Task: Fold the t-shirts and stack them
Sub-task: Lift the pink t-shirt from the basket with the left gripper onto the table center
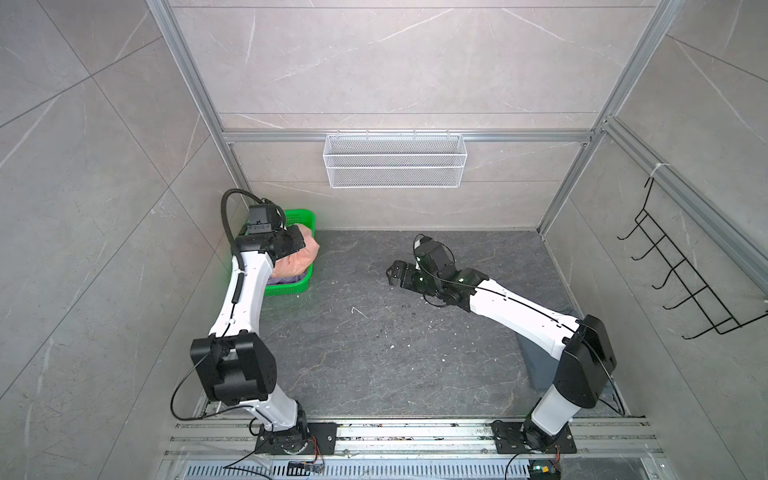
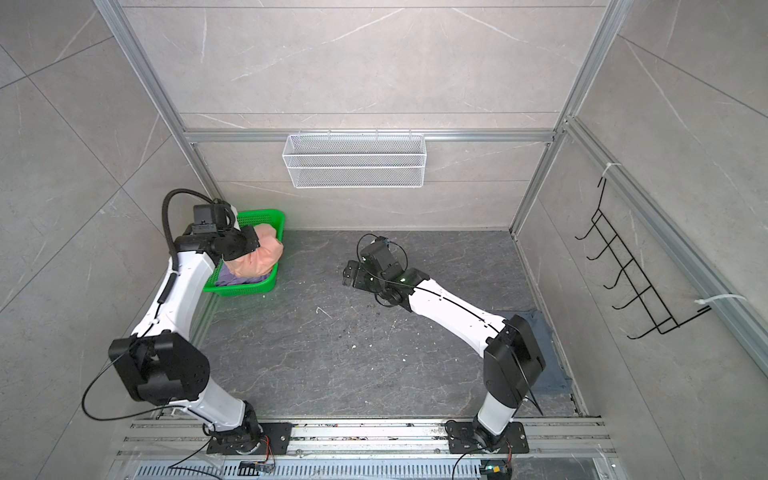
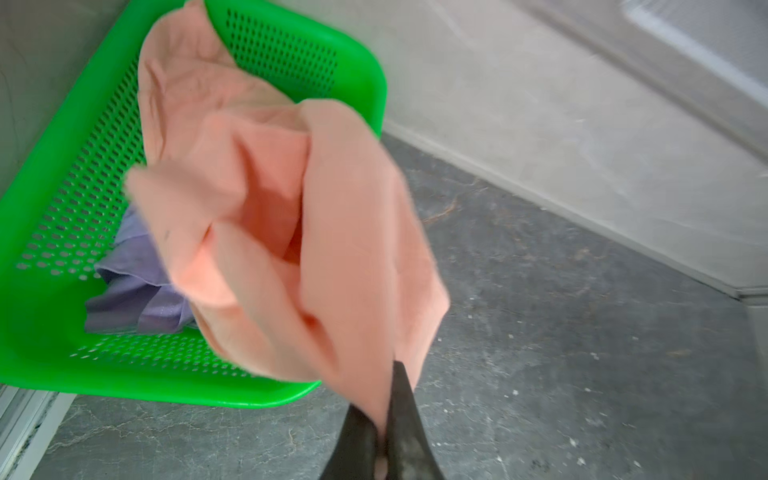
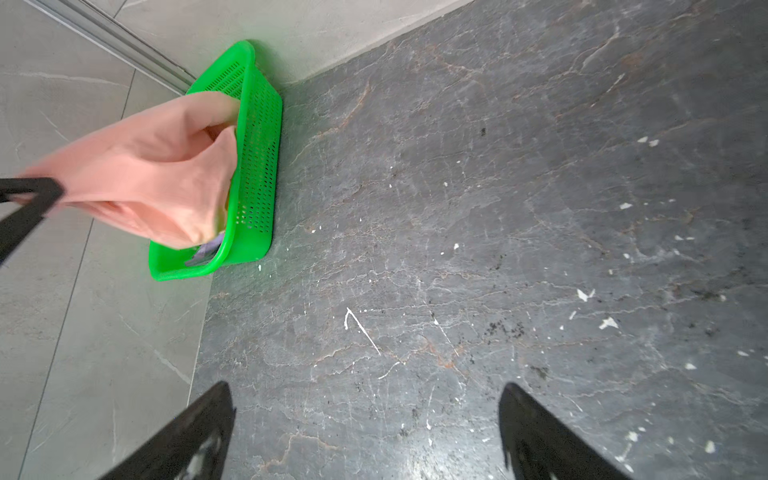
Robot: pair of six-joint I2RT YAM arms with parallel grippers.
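Extracting step: your left gripper (image 3: 384, 419) pinches the crumpled peach-pink cotton t-shirt (image 3: 266, 232), which is partly raised from the green perforated plastic basket (image 3: 62, 208). A lavender t-shirt (image 3: 133, 282) lies underneath. Your right gripper (image 4: 365, 390) hovers wide, empty. Next, likely: lift clear, spread flat on the dark stone table (image 4: 457, 208).

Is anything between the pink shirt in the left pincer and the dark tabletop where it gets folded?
Nothing visible. The peach-pink t-shirt in the left pincer drapes over the green basket rim; the tabletop beside it shows only specks, and the open right pincer hangs apart.
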